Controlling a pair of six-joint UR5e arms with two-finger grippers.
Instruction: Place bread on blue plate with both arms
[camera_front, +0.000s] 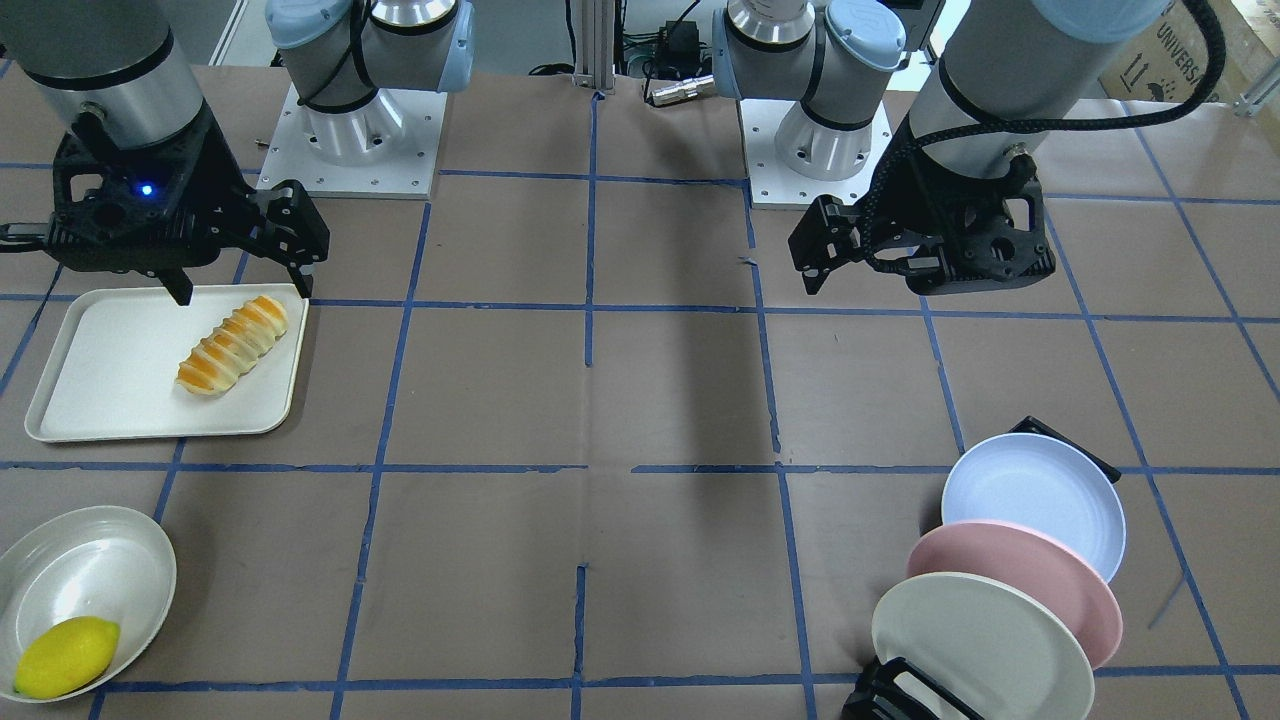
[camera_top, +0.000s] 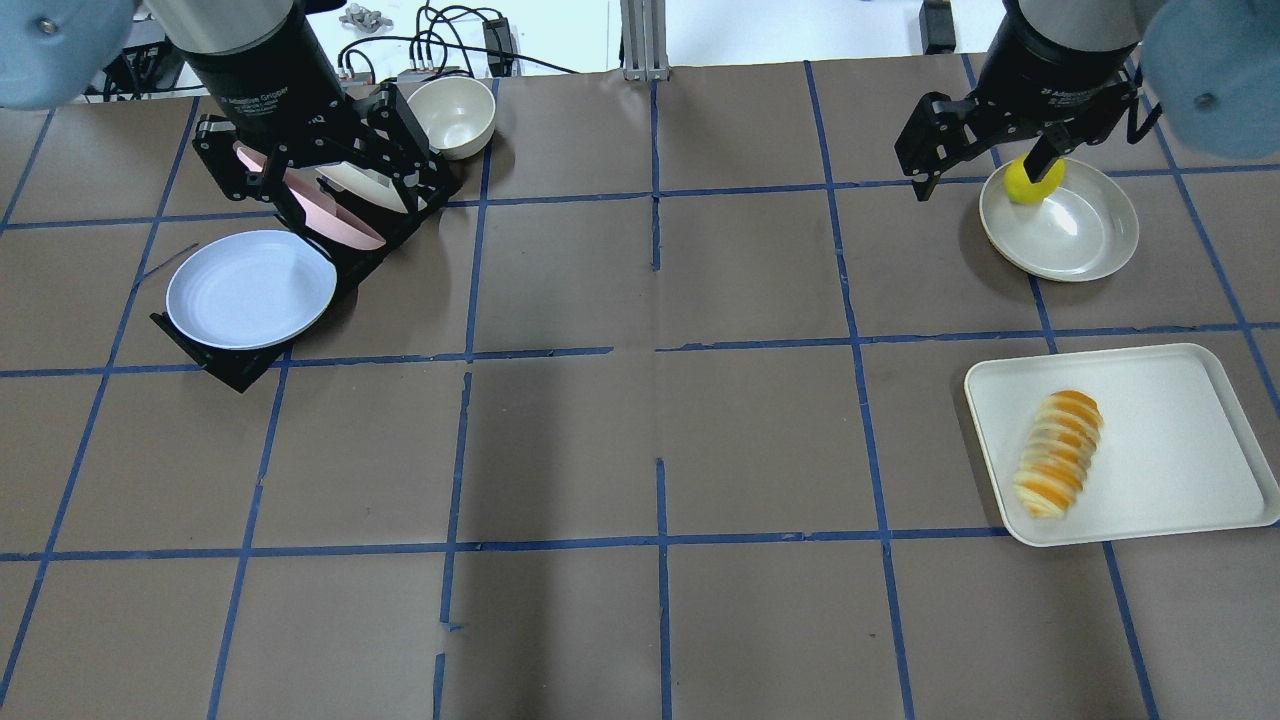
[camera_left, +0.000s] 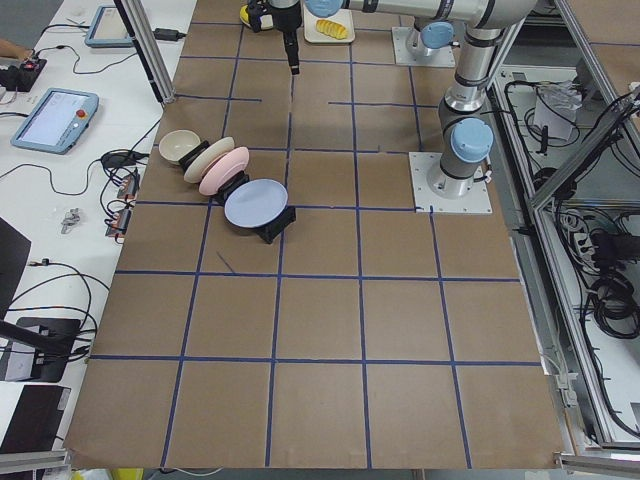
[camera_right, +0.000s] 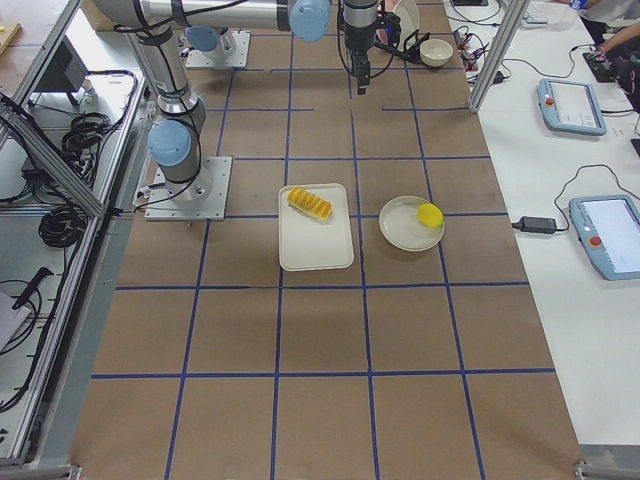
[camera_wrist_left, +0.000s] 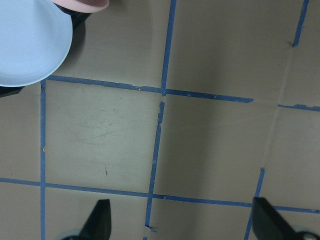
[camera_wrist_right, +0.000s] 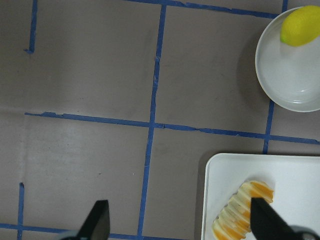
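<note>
— What could go wrong from here?

— Start nearest the robot. The bread (camera_top: 1058, 453) lies slantwise on the white tray (camera_top: 1180, 440), close to the tray's edge that faces the middle of the surface. It looks soft, so I judge a hard pinch would crush it. A grip along its length rather than across it might let it roll free.

— And farther out?

— Well apart from the tray, across the surface on the robot's left, the blue plate (camera_top: 250, 290) leans in a black rack (camera_top: 240, 372) with the pink plate (camera_front: 1030, 580) just behind it. Drawing it out by the rim could tip it or drag its neighbour. Beyond the tray, the lemon (camera_front: 65, 656) in its dish (camera_top: 1075, 225) is a possible wrong pick.

— The jaws?

— The right arm (camera_top: 1060, 50) has its jaws spread wide and empty, high above the surface beside the tray. The left arm (camera_top: 250, 60) is the same: jaws wide apart, holding nothing. They hang by the rack, far from the tray, and touch no plate that I can see.
</note>
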